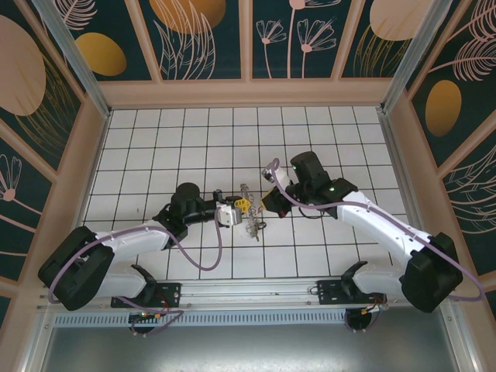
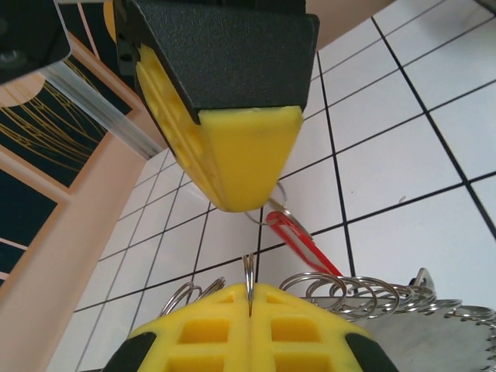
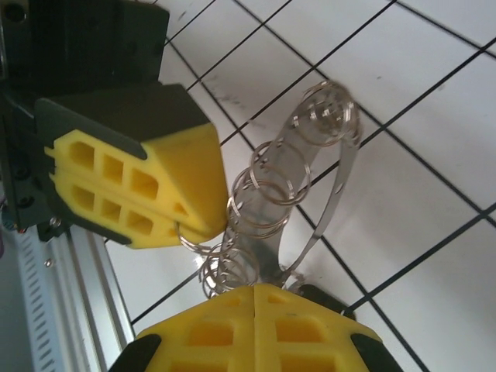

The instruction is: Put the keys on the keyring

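Two grippers meet mid-table over one keyring [image 1: 249,214], which is held up above the white tiled table [image 1: 194,139] slightly to the near side. The left gripper [image 2: 252,248] has its yellow jaws nearly shut. A thin ring stands on edge between them, and one red-tagged key [image 2: 306,244] lies just beyond. The right gripper [image 3: 236,260] has its jaws shut, and a bunch of small rings [image 3: 271,186], at least five, hangs beyond its fingertips beside the hoop's flat metal band.
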